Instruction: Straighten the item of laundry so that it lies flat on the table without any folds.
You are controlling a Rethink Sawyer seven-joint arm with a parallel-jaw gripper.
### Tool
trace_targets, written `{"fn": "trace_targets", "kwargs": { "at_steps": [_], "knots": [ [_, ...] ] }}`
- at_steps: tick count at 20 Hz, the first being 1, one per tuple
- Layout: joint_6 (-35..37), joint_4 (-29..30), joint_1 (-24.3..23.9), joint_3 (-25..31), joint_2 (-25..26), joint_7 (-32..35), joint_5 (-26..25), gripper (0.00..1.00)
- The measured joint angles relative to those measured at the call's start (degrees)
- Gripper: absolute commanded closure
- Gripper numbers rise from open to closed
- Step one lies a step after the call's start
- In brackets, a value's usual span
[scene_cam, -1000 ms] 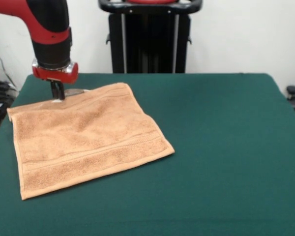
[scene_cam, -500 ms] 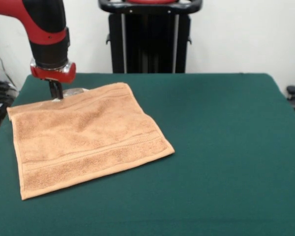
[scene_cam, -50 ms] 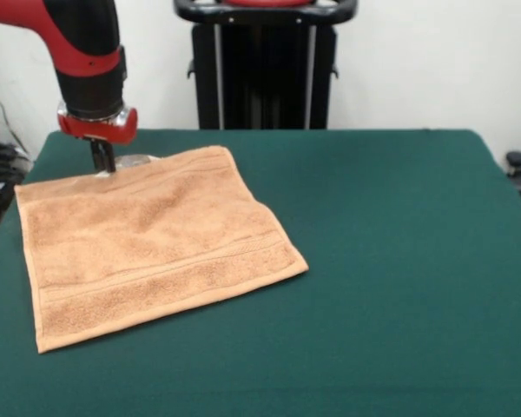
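The towel [scene_cam, -50 ms: 152, 243] lies spread on the table [scene_cam, -50 ms: 391, 261] in the left half of the frame, roughly square and turned slightly so that one corner points toward the centre. Woven band stripes run parallel to its lower edge and its upper edge. The surface appears mostly flat, with shallow ripples in the middle area. A small white spot shows at its upper edge.

The red and black arm [scene_cam, -50 ms: 87, 52] descends at the upper left of the frame. The pincer [scene_cam, -50 ms: 102, 158] stands at the upper edge of the towel, near its upper left corner, by the white spot. The pincer is closed.
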Motion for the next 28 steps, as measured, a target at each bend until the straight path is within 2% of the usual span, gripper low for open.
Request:
{"fn": "trace_targets", "kwargs": {
  "at_steps": [28],
  "knots": [
    [-0.3, 9.5, -0.2, -1.2, 0.0, 0.0, 0.0, 1.00]
  ]
}}
